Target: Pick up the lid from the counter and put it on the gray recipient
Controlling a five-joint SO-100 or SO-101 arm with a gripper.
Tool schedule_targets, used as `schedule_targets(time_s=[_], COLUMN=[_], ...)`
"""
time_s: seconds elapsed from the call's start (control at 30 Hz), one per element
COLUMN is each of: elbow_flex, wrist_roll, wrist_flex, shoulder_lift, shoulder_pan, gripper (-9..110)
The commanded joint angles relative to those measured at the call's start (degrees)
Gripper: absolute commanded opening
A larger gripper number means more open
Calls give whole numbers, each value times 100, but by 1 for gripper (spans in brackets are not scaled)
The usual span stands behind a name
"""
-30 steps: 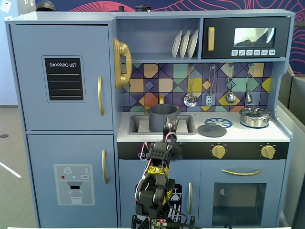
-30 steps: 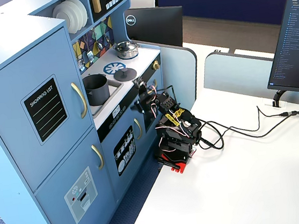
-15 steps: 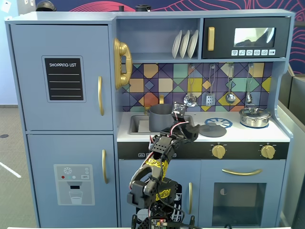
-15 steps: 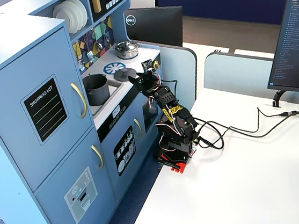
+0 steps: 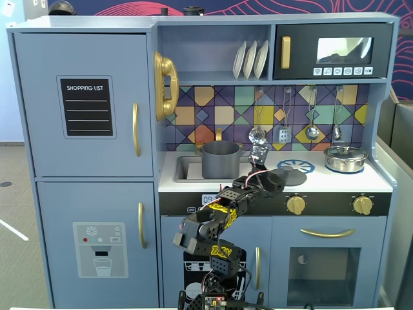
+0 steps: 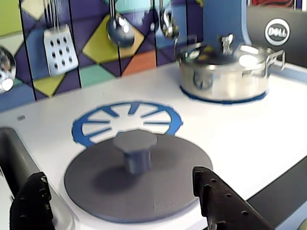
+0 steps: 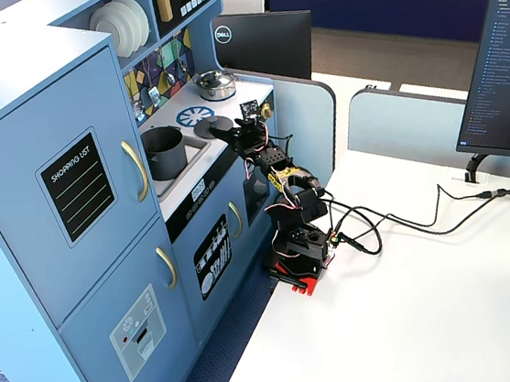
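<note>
The lid (image 6: 158,187) is a flat dark gray disc with a central knob (image 6: 134,151). It lies on the white counter (image 6: 240,139), overlapping the front of the printed blue burner ring (image 6: 127,122). My gripper (image 6: 117,178) is open, just in front of the lid, with one black finger (image 6: 31,203) at its left and the other (image 6: 218,199) at its right, neither touching it. In both fixed views the gripper (image 5: 274,181) (image 7: 227,132) reaches over the counter's front edge to the lid (image 5: 295,175) (image 7: 217,122). The gray recipient (image 5: 221,159) (image 7: 165,151) stands uncovered in the sink recess.
A shiny steel pot (image 6: 223,72) (image 5: 345,158) with its own lid stands at the counter's right. Utensils (image 5: 284,119) hang on the tiled back wall. The sink recess edge (image 6: 12,148) lies just left of the lid. Monitors and cables occupy the white table (image 7: 417,320).
The arm has risen from its folded pose and stretched forward and to the right, bringing the open gripper from in front of the gray pot to the lid. The lid has not moved.
</note>
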Motion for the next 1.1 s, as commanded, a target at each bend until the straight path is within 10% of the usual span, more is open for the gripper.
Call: schedule_targets(time_s=[0.0,1.07], elbow_flex=[-519,-2610], wrist_roll=[18,-176], wrist_flex=[-229,-993], shoulder_lift=[-457,-3595], shoulder_pan=[79,-272], gripper=[32,27])
